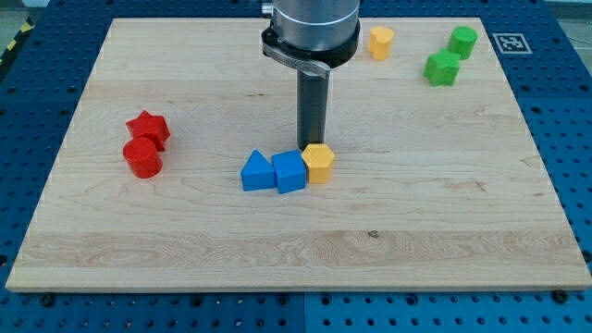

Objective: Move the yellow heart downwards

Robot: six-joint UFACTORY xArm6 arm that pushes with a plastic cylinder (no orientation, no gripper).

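Board [462, 231], pale wood, on blue pegged bench [573, 111]. No hand here, only a rod. My tip [312, 146] sits at the yellow hexagon [318, 162], on its top side. Hexagon near centre, touching blue cube [289, 172]; blue triangle [256, 172] next left. Red pair [145, 143] left. Second yellow block [380, 43] and green pair [450, 55] at top right, well apart.

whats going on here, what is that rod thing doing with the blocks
A robot arm with a straight dark rod is pushing blocks on a wooden board. My tip sits just above the yellow hexagon, at its top edge, placed to push it down the view. That block touches a blue block, with a blue triangle beside it. Two red blocks sit left; another yellow block and two green blocks sit top right.
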